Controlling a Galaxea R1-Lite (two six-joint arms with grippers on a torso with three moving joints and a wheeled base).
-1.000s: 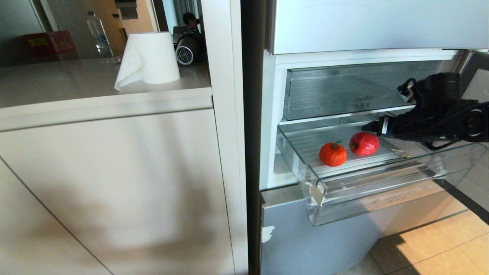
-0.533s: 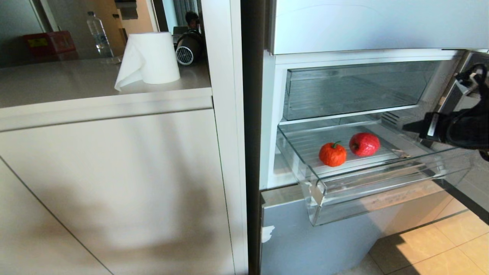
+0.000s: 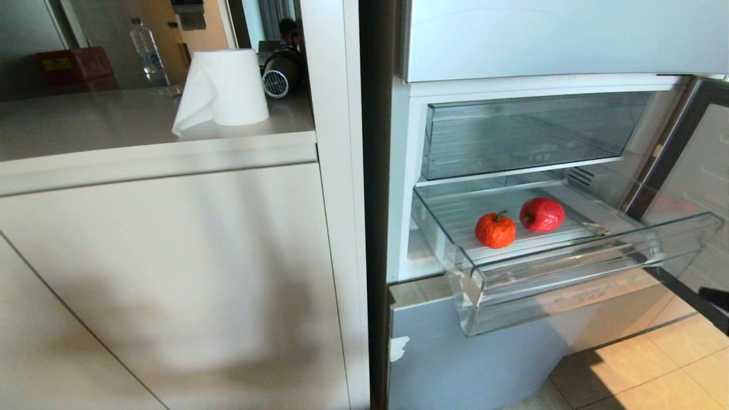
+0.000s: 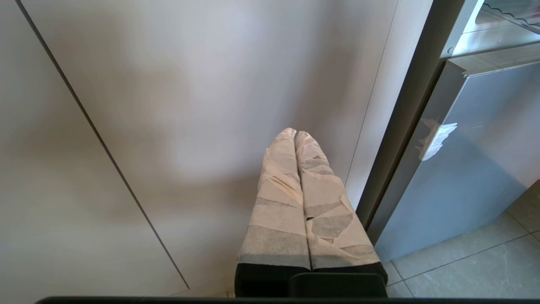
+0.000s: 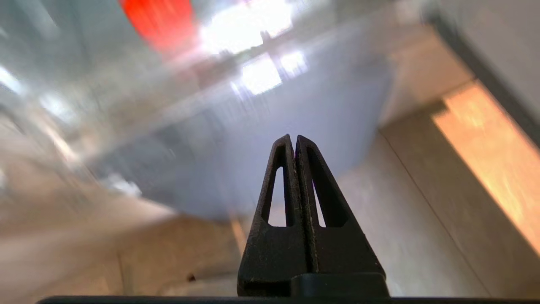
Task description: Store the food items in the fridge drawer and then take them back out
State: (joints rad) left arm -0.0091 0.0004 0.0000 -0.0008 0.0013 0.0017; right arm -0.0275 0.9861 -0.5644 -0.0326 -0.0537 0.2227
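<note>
In the fridge drawer point(image 3: 575, 267), both fruits point(image 3: 495, 230) lie above the right hand point(image 5: 294, 139), pressed together, empty.

The left end effector point(image 4: 295, 134) hangs parked before the cabinet door point(image 4: 190, 105), its taped fingers pressed together. The right end effector point(image 5: 294, 137) is likewise closed and empty, low near the fridge's blue bottom panel point(image 5: 253, 143).

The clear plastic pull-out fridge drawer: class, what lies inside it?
Inside the clear plastic drawer, on its ribbed floor, sit a wrinkled orange-red fruit with a green stem and a glossy red apple, side by side. Nothing covers them.
</note>
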